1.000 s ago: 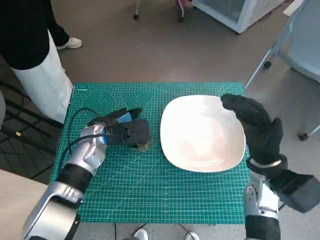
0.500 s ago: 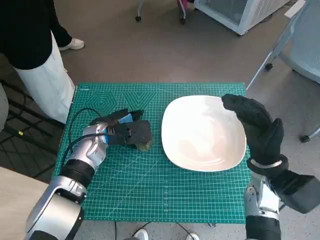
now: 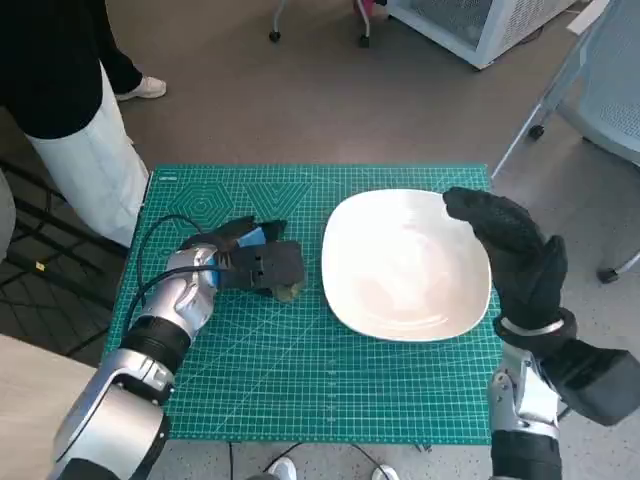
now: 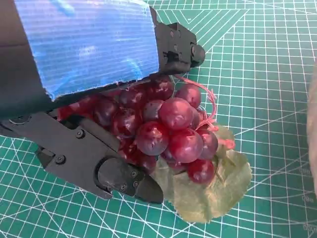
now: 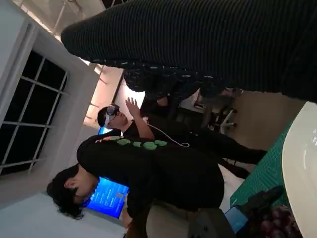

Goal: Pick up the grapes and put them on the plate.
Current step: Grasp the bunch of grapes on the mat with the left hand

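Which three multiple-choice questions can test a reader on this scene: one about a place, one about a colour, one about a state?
1. Where are the grapes?
A. On the plate
B. On the green mat, left of the plate
C. On the floor

2. What colour are the grapes?
A. Dark red
B. Green
C. Yellow

3. What is the state of the plate?
A. Broken
B. Full of fruit
C. Empty

Answers: 1 B, they lie by the left robot hand on the mat; 2 A, the left wrist view shows it; 3 C, only white surface shows.

Dark red grapes (image 4: 166, 131); white plate (image 3: 405, 265); green gridded mat (image 3: 300, 370).
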Controlling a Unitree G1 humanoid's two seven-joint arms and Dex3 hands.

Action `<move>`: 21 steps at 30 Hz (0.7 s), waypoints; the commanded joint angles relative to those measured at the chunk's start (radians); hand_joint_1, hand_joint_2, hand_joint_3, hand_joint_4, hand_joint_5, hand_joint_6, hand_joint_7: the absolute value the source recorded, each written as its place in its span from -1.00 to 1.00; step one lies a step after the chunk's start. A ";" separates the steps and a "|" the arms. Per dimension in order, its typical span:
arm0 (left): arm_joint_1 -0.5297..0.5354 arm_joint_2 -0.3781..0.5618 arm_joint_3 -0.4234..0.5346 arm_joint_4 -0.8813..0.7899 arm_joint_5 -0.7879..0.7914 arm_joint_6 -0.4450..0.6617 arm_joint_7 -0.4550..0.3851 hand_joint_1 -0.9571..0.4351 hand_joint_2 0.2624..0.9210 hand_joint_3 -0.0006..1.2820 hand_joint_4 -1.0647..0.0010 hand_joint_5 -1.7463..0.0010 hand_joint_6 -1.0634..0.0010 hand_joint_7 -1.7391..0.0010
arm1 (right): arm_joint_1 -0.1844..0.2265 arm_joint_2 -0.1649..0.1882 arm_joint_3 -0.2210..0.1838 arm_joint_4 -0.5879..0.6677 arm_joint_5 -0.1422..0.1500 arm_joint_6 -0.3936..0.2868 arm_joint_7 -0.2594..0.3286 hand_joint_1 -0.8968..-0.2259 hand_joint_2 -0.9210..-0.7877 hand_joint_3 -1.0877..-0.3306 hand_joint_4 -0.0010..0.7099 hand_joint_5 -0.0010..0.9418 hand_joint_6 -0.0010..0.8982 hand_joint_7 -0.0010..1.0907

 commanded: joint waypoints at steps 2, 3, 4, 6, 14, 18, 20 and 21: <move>0.000 -0.010 -0.011 0.041 0.008 0.023 0.001 -0.02 0.39 -0.99 0.80 0.97 0.49 0.97 | 0.013 0.001 0.000 0.016 0.007 0.007 0.010 0.13 -1.00 0.23 -0.51 -1.00 -1.00 -0.33; -0.001 -0.011 -0.011 0.043 0.007 0.023 0.001 -0.02 0.39 -0.99 0.77 0.97 0.48 0.97 | 0.012 0.001 0.000 0.016 0.008 0.007 0.011 0.13 -1.00 0.23 -0.51 -1.00 -1.00 -0.33; -0.002 -0.012 -0.011 0.046 0.007 0.023 0.001 -0.01 0.39 -0.99 0.73 0.97 0.47 0.97 | 0.012 0.000 0.000 0.017 0.008 0.007 0.011 0.13 -1.00 0.23 -0.51 -1.00 -1.00 -0.33; -0.005 -0.013 -0.010 0.048 0.005 0.023 0.001 0.02 0.40 -0.99 0.59 0.95 0.44 0.97 | 0.011 0.000 -0.001 0.017 0.008 0.008 0.012 0.13 -1.00 0.23 -0.51 -1.00 -1.00 -0.33; 0.009 -0.016 -0.039 0.038 0.039 0.022 0.055 0.32 0.69 -0.95 -0.19 0.79 0.07 0.91 | 0.012 0.000 -0.001 0.009 0.006 0.012 0.008 0.13 -1.00 0.23 -0.50 -1.00 -1.00 -0.33; 0.026 -0.016 -0.080 0.012 0.088 0.038 0.117 0.68 0.91 -0.78 -0.11 -0.08 -0.25 0.88 | 0.012 0.000 0.000 0.006 0.005 0.014 0.006 0.13 -1.00 0.23 -0.50 -1.00 -1.00 -0.33; 0.034 -0.015 -0.095 -0.001 0.107 0.047 0.142 0.78 0.96 -0.71 -0.03 -0.35 -0.36 0.85 | 0.012 0.000 0.000 0.006 0.004 0.014 0.005 0.12 -1.00 0.23 -0.50 -1.00 -1.00 -0.33; 0.037 -0.014 -0.099 -0.008 0.113 0.050 0.150 0.82 0.97 -0.69 0.00 -0.44 -0.40 0.84 | 0.012 0.000 0.000 0.006 0.003 0.014 0.005 0.12 -1.00 0.23 -0.50 -1.00 -1.00 -0.33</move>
